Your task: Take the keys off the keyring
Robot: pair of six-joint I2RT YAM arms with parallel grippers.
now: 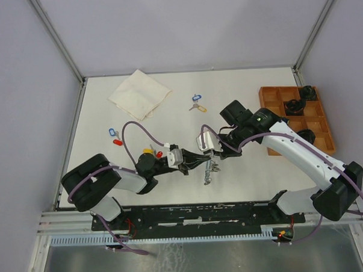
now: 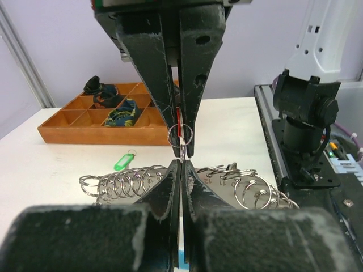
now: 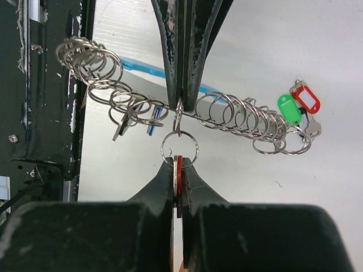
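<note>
The keyring (image 1: 209, 171) is a silvery chain of many rings joined to a light-blue band (image 3: 136, 66), and it hangs between both grippers. My left gripper (image 1: 185, 162) (image 2: 181, 164) is shut on the keyring, with the blue band showing between its fingers. My right gripper (image 1: 211, 151) (image 3: 181, 165) faces it, shut on a silver key with a red tag (image 3: 179, 170). That key's small split ring (image 3: 180, 148) links to the keyring right at the left fingertips (image 3: 170, 85). Green (image 3: 289, 109) and red (image 3: 306, 99) tagged keys lie loose on the table beyond one end of the keyring.
Other loose tagged keys lie on the white table: blue (image 1: 112, 132), red (image 1: 116, 140), another blue (image 1: 196, 98) and yellow (image 1: 198, 107). A folded cloth (image 1: 139, 92) lies at the back left. A wooden compartment tray (image 1: 267, 96) with dark objects stands at the right.
</note>
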